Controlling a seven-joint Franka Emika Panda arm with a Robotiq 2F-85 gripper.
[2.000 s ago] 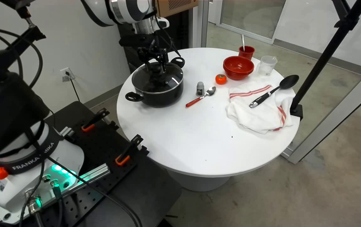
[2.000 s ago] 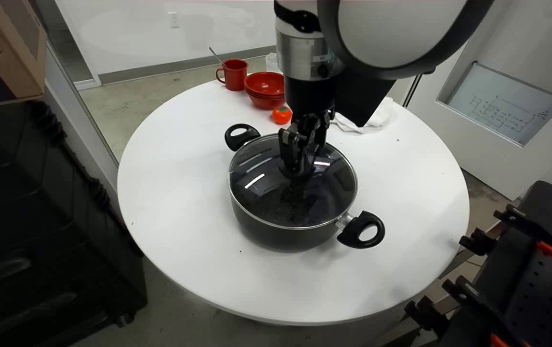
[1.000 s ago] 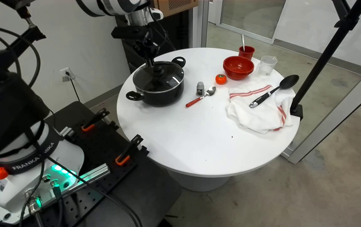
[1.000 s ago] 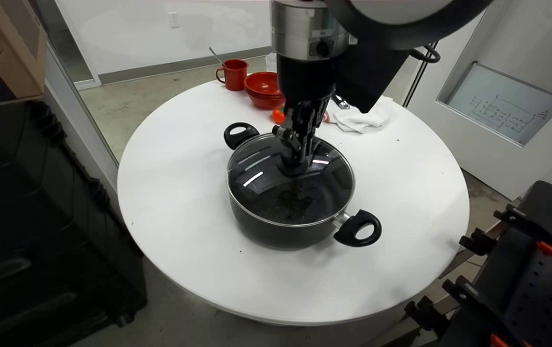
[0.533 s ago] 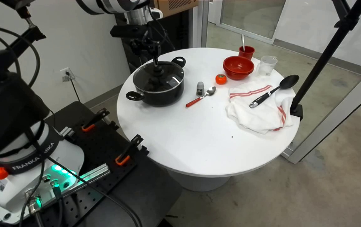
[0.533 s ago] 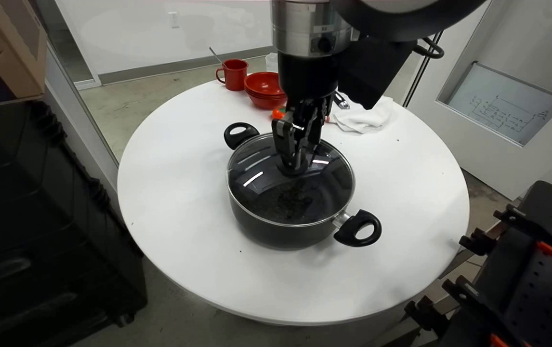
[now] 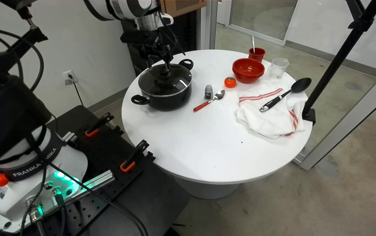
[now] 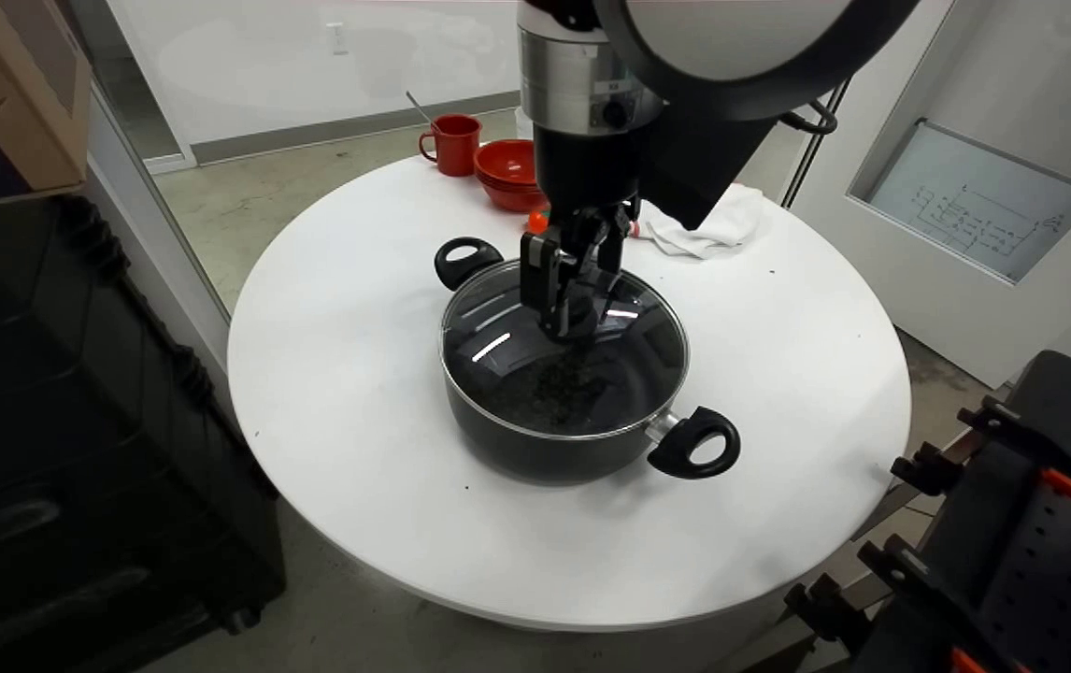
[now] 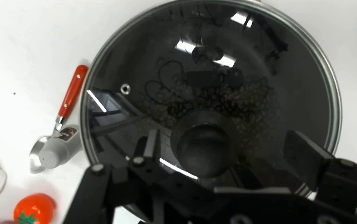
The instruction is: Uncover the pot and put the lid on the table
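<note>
1. In the wrist view the jaws, wide apart, show either side of the knob (image 9: 204, 150); whether they touch it, I cannot tell.
2. The lid (image 8: 554, 383) sits on the pot (image 8: 545, 458).
3. The pot stands on the desk (image 8: 349, 439), near a bottle (image 7: 208, 93).

Glossy glass lid (image 9: 211, 99), smooth table (image 7: 198, 141)

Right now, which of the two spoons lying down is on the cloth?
The large black spoon, resting on the striped cloth; the smaller red-handled spoon lies directly on the white table.
</note>
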